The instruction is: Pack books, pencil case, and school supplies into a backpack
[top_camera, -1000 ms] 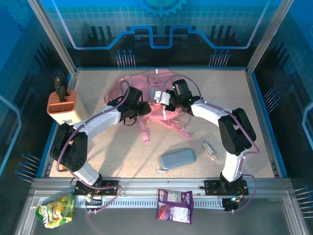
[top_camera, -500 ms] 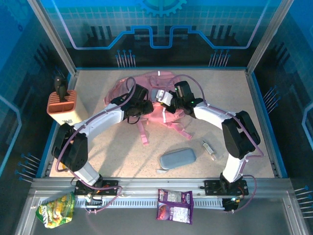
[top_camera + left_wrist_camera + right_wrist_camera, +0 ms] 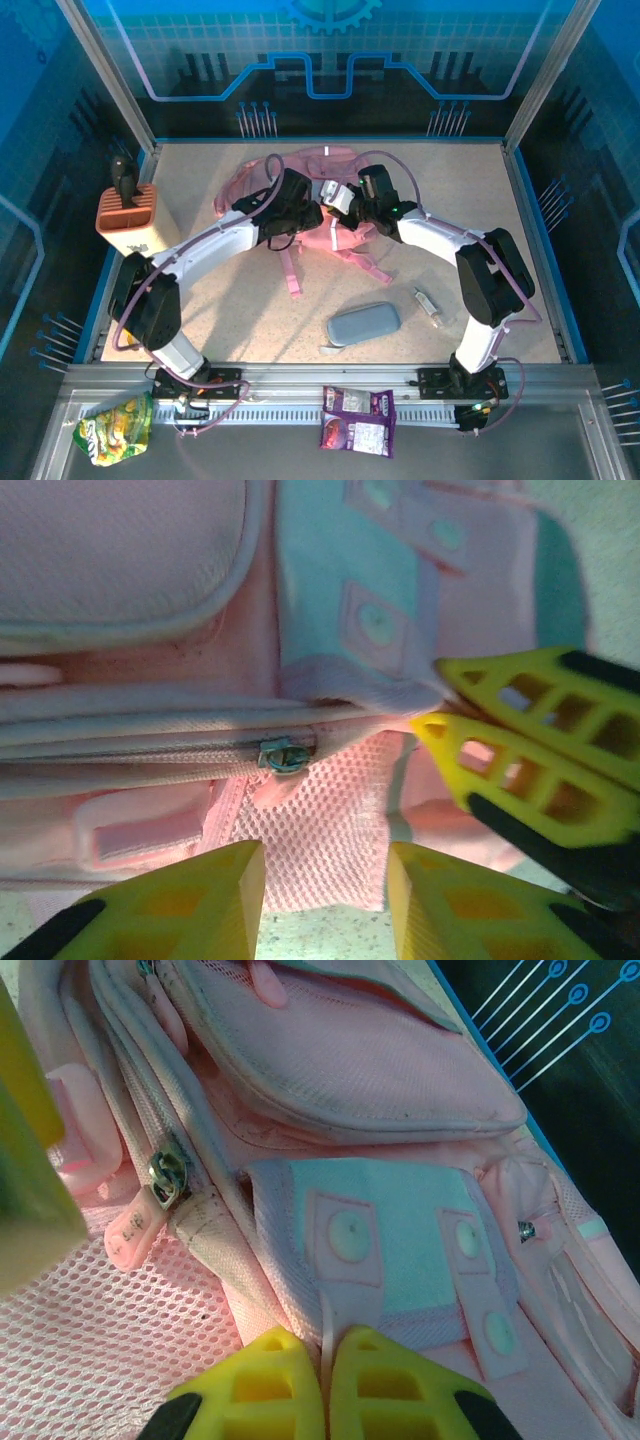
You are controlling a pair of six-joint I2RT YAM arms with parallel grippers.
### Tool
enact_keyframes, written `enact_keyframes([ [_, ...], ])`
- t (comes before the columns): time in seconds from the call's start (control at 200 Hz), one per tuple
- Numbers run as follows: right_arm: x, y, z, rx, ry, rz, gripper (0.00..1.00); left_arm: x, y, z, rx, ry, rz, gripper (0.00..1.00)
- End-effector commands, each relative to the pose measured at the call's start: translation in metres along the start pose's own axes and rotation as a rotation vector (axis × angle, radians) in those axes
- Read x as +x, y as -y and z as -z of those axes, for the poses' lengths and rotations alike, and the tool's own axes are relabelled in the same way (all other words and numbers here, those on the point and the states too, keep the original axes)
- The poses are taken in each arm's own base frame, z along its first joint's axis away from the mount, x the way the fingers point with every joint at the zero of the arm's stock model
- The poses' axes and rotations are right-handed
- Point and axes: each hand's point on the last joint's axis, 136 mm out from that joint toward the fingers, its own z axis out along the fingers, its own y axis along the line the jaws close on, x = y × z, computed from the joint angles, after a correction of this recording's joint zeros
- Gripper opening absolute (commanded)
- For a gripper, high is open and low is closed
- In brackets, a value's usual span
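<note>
Unzipping looks to be the step in hand, judging by how both grippers crowd the backpack [image 3: 332, 236], which lies flat toward the far edge of the table, about midway across. The right gripper [image 3: 320, 1348] has its jaws pressed fully together and appears to pinch a thin strip of pink fabric at the edge of the teal-and-pink flap, probably to steady the bag. The left gripper [image 3: 322, 868] is partly open and holds nothing; in its wrist view the metal zipper pull [image 3: 285, 755] sits just ahead of the gap between its fingers, on a zip line that looks closed. The grey-blue pencil case [image 3: 363, 323] lies near the table's near edge, right of centre, with the small clear tube [image 3: 427, 304] just to its right, both well apart from the bag and not yet packed. The next move likely calls for the left fingers to advance onto the small pull, close on it squarely, and draw it along the zip while the right keeps the fabric taut; a slip off so small a tab is the risk.
</note>
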Motion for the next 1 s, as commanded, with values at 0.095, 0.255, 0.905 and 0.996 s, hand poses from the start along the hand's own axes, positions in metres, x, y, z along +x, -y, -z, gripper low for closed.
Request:
enact_keyframes([
  [0.095, -0.076, 0.016, 0.033, 0.039, 0.250, 0.038, 0.00, 0.000, 0.007, -0.020, 0.005, -0.032, -0.068, 0.47],
  [0.255, -0.082, 0.012, 0.036, 0.019, 0.288, 0.025, 0.00, -0.022, -0.011, -0.025, -0.124, 0.062, -0.067, 0.41],
  [0.905, -0.073, 0.007, 0.033, -0.017, 0.296, -0.001, 0.00, -0.057, -0.020, -0.020, -0.213, 0.172, -0.063, 0.15],
  [0.996, -0.069, 0.009, 0.034, -0.012, 0.290, -0.003, 0.00, -0.052, -0.023, -0.013, -0.200, 0.139, -0.066, 0.09],
])
